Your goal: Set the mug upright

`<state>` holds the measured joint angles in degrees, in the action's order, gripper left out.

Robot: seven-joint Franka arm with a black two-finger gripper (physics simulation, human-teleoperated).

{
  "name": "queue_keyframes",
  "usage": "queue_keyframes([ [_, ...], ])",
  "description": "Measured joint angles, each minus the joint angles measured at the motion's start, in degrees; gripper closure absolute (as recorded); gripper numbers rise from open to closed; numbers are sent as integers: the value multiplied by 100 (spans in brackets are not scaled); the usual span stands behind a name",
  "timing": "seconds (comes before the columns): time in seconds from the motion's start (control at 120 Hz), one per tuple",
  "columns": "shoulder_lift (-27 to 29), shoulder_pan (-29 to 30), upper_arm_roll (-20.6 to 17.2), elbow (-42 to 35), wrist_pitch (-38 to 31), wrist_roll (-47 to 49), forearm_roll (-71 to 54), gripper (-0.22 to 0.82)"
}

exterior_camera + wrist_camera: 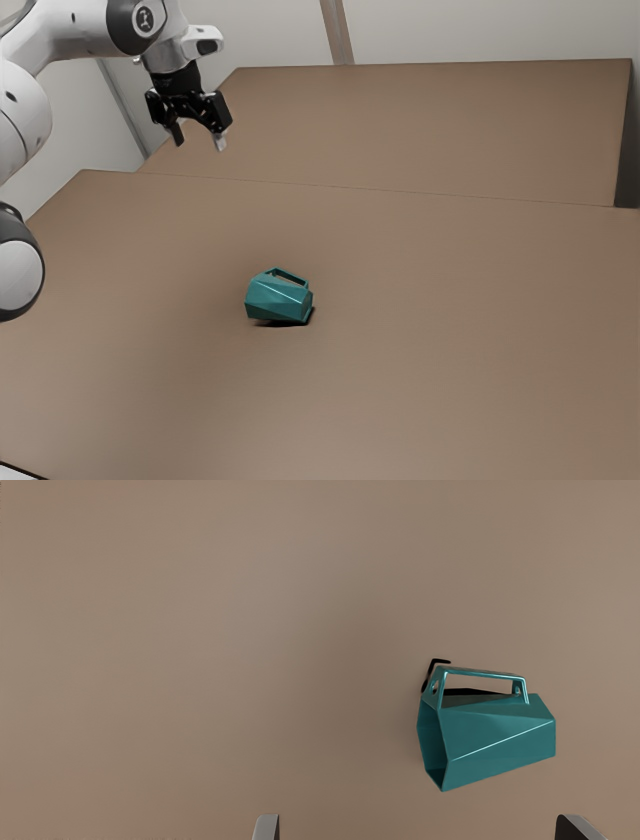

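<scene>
One teal faceted mug lies on its side on the brown table, handle upward, probably steadied by a flat facet beneath, while my empty claw hangs wide, well above it.

In the exterior view the arm is cut off between nine and eleven o'clock, and a pale thing near eight shows too little to name. The mug hides its own underside. In the wrist view the fingers are cut off near four and between six and seven.
</scene>
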<state>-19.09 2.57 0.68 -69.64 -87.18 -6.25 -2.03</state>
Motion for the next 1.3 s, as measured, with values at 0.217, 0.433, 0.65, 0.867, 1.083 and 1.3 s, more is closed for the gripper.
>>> queue_keyframes([
  [0.217,-11,-99,-18,1,9,0,-162,0],
  [0.433,812,-223,484,-1451,-75,166,28,0],
  [0.65,1164,178,2023,-2984,-342,-309,2155,0],
  [0.867,541,250,2127,-3190,-860,-1435,3528,0],
  [1.083,35,300,2108,-3321,-1283,-2466,4465,0],
  [1.3,-87,132,1900,-3711,-1527,-3197,5112,0],
])
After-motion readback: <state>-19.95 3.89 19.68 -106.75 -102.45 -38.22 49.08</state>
